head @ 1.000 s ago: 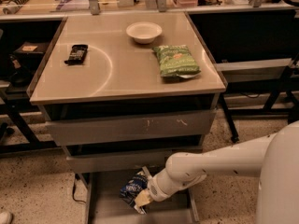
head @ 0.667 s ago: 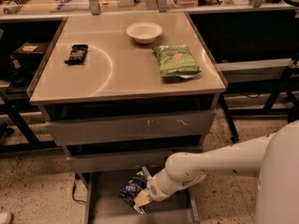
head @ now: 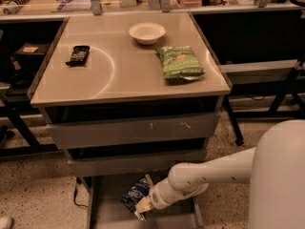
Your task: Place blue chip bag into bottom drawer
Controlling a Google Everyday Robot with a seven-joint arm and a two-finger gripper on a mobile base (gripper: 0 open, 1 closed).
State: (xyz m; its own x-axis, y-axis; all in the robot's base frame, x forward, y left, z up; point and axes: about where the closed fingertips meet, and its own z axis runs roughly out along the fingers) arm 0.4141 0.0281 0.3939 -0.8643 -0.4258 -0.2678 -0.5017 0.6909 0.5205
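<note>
The blue chip bag [head: 135, 195] is dark blue with white speckles and sits low over the open bottom drawer [head: 107, 209], a shallow grey tray pulled out under the cabinet. My gripper [head: 143, 206] is at the end of the white arm [head: 205, 175], which reaches in from the right, and it is right at the bag's lower right edge. The gripper's tip is visible in front of the bag's lower edge. I cannot tell whether the bag rests on the drawer floor.
Two upper grey drawer fronts [head: 133, 130] are closed above. On the tabletop lie a green chip bag [head: 179, 62], a white bowl [head: 147, 32] and a small black packet [head: 78, 54]. My white upper arm fills the lower right. Dark table legs [head: 19, 128] stand at left.
</note>
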